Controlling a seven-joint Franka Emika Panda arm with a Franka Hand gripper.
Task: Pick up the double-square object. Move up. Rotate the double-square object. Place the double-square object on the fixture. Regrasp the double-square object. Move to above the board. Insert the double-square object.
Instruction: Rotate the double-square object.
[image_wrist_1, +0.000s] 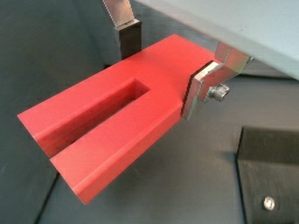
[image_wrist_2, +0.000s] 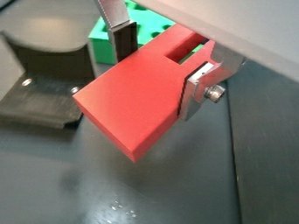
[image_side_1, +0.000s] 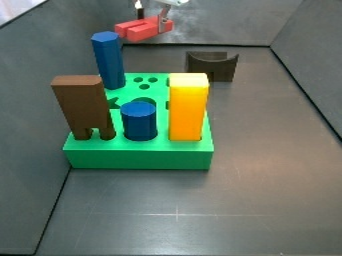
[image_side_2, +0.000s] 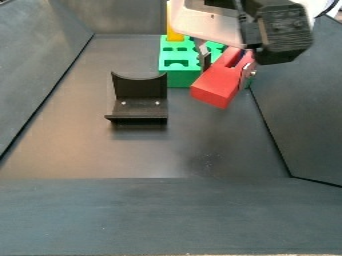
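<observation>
The double-square object (image_wrist_1: 111, 118) is a red elongated block with a long slot in one face. My gripper (image_wrist_1: 163, 63) is shut on one end of it, a silver finger (image_wrist_1: 205, 87) pressed on each side. The block hangs tilted in the air, clear of the dark floor, in both side views (image_side_2: 221, 78) (image_side_1: 134, 28). The fixture (image_side_2: 138, 97), a dark block with a curved notch, stands on the floor beside and below the held block. The green board (image_side_1: 134, 150) lies further off; a wrist view shows it behind the block (image_wrist_2: 122, 39).
On the board stand a brown arch-legged block (image_side_1: 83, 108), a yellow-orange block (image_side_1: 189, 106), and two blue cylinders (image_side_1: 108, 60) (image_side_1: 139, 120). Dark walls (image_side_2: 47, 70) enclose the floor on the sides.
</observation>
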